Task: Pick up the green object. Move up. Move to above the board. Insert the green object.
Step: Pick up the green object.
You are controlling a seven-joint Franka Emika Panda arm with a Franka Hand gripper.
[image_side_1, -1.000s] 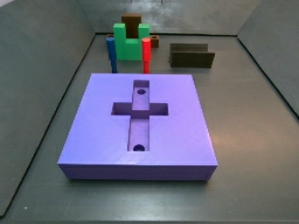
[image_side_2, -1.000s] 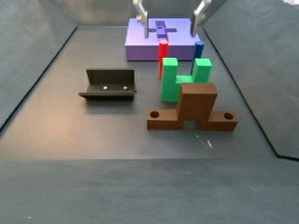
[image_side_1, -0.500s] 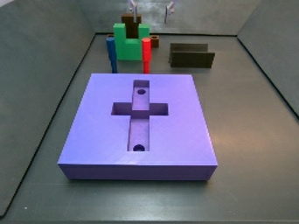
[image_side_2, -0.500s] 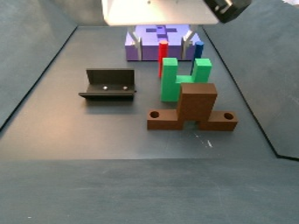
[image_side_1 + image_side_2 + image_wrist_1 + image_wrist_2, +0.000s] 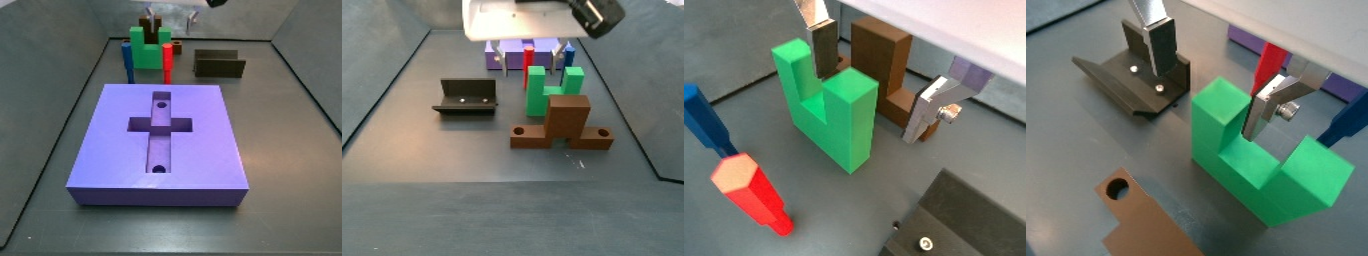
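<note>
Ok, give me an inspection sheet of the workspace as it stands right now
Surface: dark grey floor, bare in front.
Job's things: green object standing upright on the floor, not lifted; board flat, its cross recess empty.
Clutter: brown block beside the green object; red post and blue post upright; fixture.
Tool: tool open above the green object, fingers not touching it.
Cables: nothing seen.
Surroundings: grey walls.
</note>
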